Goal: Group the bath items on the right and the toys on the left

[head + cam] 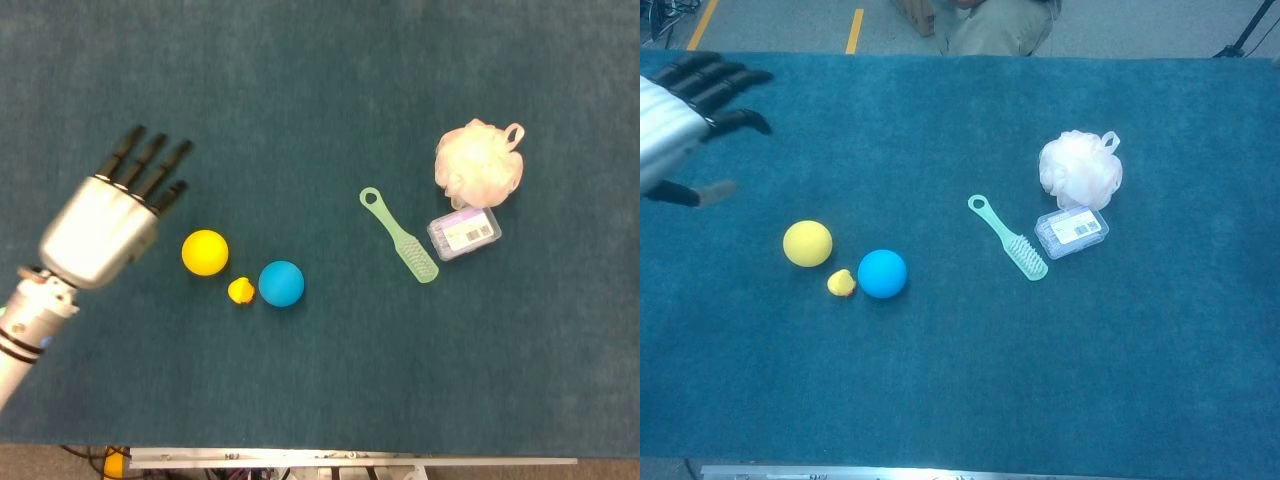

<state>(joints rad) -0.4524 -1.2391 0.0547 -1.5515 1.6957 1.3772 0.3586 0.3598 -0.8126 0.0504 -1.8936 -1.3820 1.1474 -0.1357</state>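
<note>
Left hand [100, 228] fingers [150, 170] spread, empty, apparently above the surface [320, 400]. Yellow ball [204, 251], small duck [240, 291] (possibly touching), blue ball [281, 283] grouped left.

Left hand [100, 228]: ribbed silver shell, black fingers [150, 168], white forearm.

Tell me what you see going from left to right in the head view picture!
Left hand → yellow ball → little yellow duck → blue ball → green brush → clear plastic box; the white bath pouf sits right above the box.
</note>
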